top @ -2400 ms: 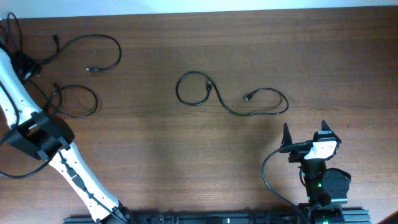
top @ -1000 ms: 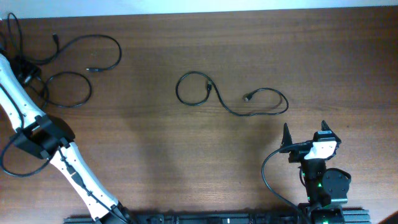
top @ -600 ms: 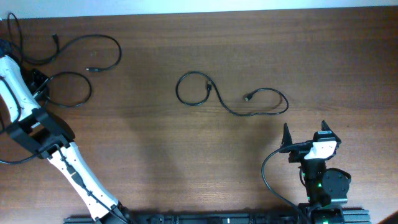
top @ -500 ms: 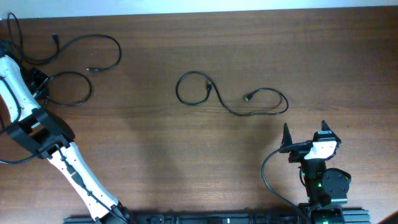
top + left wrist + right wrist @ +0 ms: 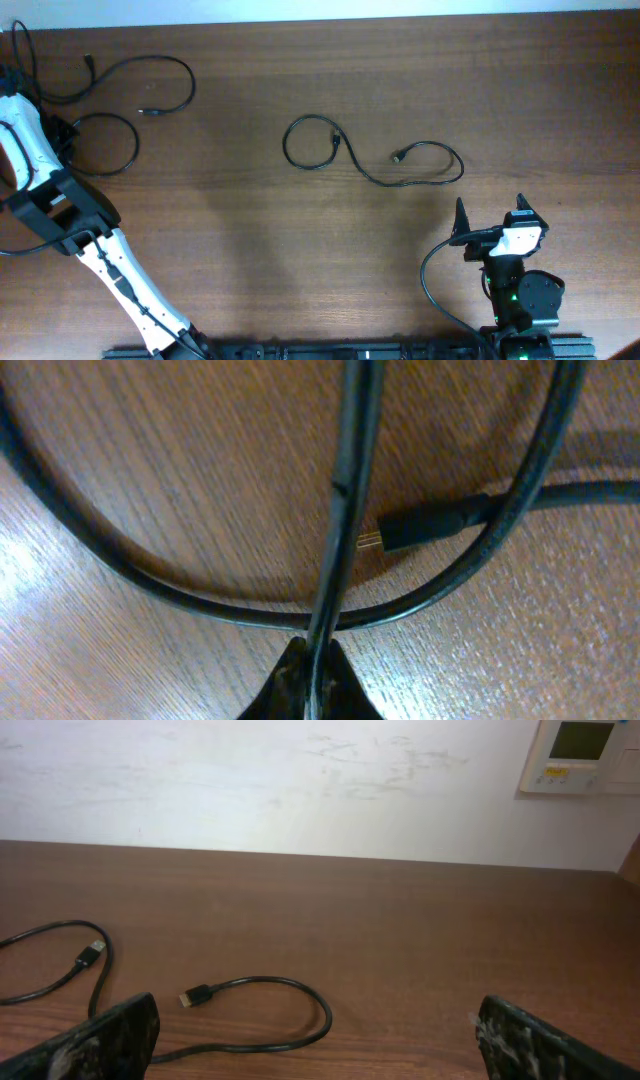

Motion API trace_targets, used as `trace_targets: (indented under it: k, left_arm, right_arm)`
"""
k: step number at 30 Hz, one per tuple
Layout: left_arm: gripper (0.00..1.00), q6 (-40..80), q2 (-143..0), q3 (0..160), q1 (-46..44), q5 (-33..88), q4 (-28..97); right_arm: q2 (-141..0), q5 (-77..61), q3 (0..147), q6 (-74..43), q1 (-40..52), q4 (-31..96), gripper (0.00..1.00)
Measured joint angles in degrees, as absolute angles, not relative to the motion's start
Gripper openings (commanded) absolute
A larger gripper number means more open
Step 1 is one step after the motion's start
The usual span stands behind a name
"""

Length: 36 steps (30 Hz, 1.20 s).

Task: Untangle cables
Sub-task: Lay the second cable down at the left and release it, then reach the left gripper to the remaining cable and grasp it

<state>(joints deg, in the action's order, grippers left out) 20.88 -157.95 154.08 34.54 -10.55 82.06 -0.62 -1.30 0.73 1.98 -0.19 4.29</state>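
Several thin black cables lie on the wooden table [image 5: 300,260]. At the far left, my left gripper [image 5: 62,128] is shut on the looped cable [image 5: 136,148]. In the left wrist view its fingertips [image 5: 313,682] pinch one cable strand [image 5: 350,460] that runs straight up the frame. A second strand [image 5: 200,598] curves across underneath, and a small plug [image 5: 420,528] lies beside the crossing. Another cable [image 5: 190,85] curls at the top left. A separate cable [image 5: 398,156] lies mid-table, with its plug [image 5: 195,994] in the right wrist view. My right gripper [image 5: 490,225] stands open near the front right, holding nothing.
The table's far edge meets a white wall [image 5: 300,780], with a wall panel [image 5: 585,755] at the upper right. My left arm's white links [image 5: 120,270] slant across the front-left corner. The right arm's own thicker black wire [image 5: 430,275] loops beside its base.
My left gripper has gone from open to shut on the looped cable and drawn it slightly left; the loop has narrowed. The right arm and the middle cable have not moved.
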Motion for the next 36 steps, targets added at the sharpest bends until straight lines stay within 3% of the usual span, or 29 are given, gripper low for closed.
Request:
trace_targets:
  k: [3, 5, 6, 10, 12, 17, 20, 24, 31, 36]
  left_arm:
    - [0.53, 20.82, -157.93, 155.70, 34.70, -7.14, 83.53]
    - [0.80, 21.21, -157.58, 158.43, 34.79, -4.56, 84.90]
    - [0.89, 21.47, -156.38, 160.13, 34.85, -3.09, 85.23]
    - [0.79, 21.69, -150.08, 161.60, 34.85, -0.93, 86.87]
    - [0.80, 21.78, -147.55, 161.99, 34.89, 2.90, 87.48]
    - [0.82, 10.50, -146.45, 162.23, 32.23, 31.59, 89.38]
    - [0.82, 1.91, -146.47, 162.23, 22.74, 37.06, 92.44]
    - [0.87, -2.50, -146.47, 162.21, 7.60, 33.01, 93.47]
    - [0.86, -3.73, -149.32, 161.88, -15.46, 23.66, 89.38]
    - [0.86, -3.73, -154.87, 161.73, -26.55, 22.20, 86.00]
  right_arm:
    - [-0.62, -1.30, 0.73, 1.96, -0.19, 4.29, 0.98]
    - [-0.62, -1.30, 0.73, 1.96, -0.19, 4.29, 0.99]
    - [-0.62, -1.30, 0.73, 1.93, -0.19, 4.29, 0.98]
    - [-0.62, -1.30, 0.73, 1.96, -0.19, 4.29, 0.98]
    - [-0.62, -1.30, 0.73, 1.96, -0.19, 4.29, 0.98]
    - [-0.62, -1.32, 0.73, 1.96, -0.19, 4.29, 0.98]
    - [-0.62, -1.30, 0.73, 1.96, -0.19, 4.29, 0.98]
    - [-0.62, -1.30, 0.73, 1.96, -0.19, 4.29, 0.98]
    - [-0.62, -1.30, 0.73, 1.96, -0.19, 4.29, 0.98]
    - [-0.62, -1.30, 0.73, 1.96, -0.19, 4.29, 0.98]
